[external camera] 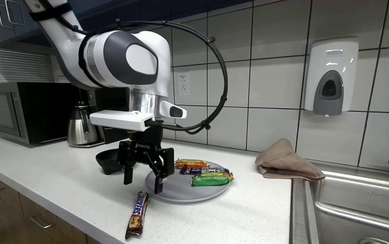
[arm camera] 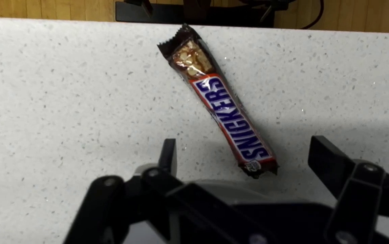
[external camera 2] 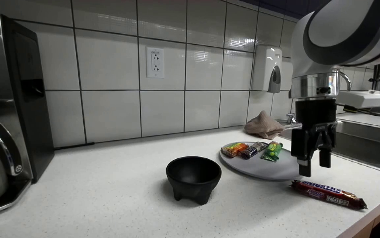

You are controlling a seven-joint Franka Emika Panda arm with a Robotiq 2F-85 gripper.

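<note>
My gripper (external camera: 143, 182) points down over the counter with its fingers spread wide and nothing between them. Below it, a Snickers bar (arm camera: 228, 112) in a brown and red wrapper lies flat on the counter; in the wrist view its near end shows between the fingertips, untouched. That Snickers bar (external camera 2: 328, 195) lies near the counter's front edge. Beside the gripper is a grey plate (external camera: 180, 191) bearing an orange-wrapped bar (external camera 2: 234, 149), a dark blue bar (external camera 2: 253, 150) and a green bar (external camera 2: 272, 151). A black footed bowl (external camera 2: 193, 185) stands apart from the plate, partly behind the gripper in an exterior view.
A crumpled brown cloth (external camera: 284, 161) sits by the steel sink (external camera: 360, 200). Farther along the counter stand a steel carafe (external camera: 81, 127) and a microwave (external camera: 42, 112). A tiled wall (external camera 2: 163, 112) runs behind, with a soap dispenser (external camera: 331, 74) on it.
</note>
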